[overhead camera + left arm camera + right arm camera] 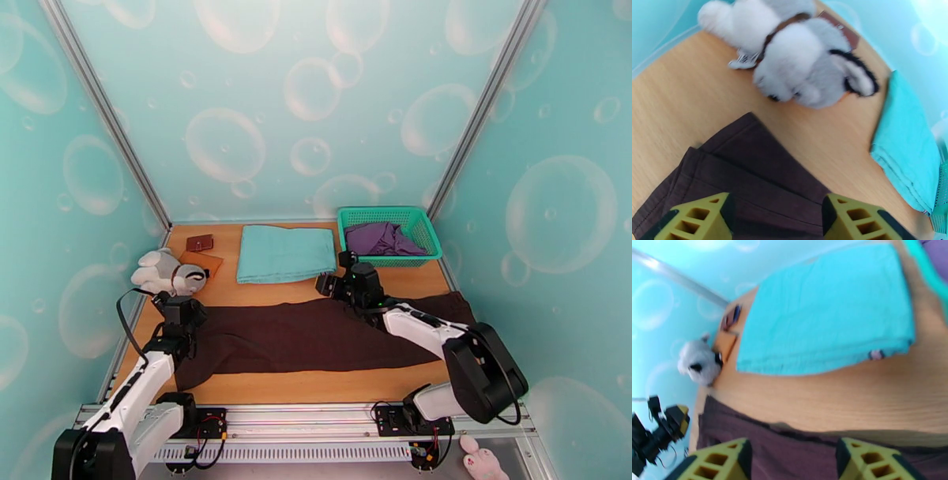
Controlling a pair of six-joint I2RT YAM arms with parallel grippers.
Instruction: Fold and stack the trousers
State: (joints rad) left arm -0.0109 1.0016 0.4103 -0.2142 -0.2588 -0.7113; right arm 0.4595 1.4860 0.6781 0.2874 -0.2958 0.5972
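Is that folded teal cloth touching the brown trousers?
Apart. The right wrist view shows a strip of bare table running between the teal cloth and the trousers.

Colours as we read them | trousers: plain dark brown | cloth: plain light teal | basket: green mesh | garment: purple | toy: white and grey, black-edged ear | wallet: reddish brown | table: pale wood grain | walls: teal, pale bubble print
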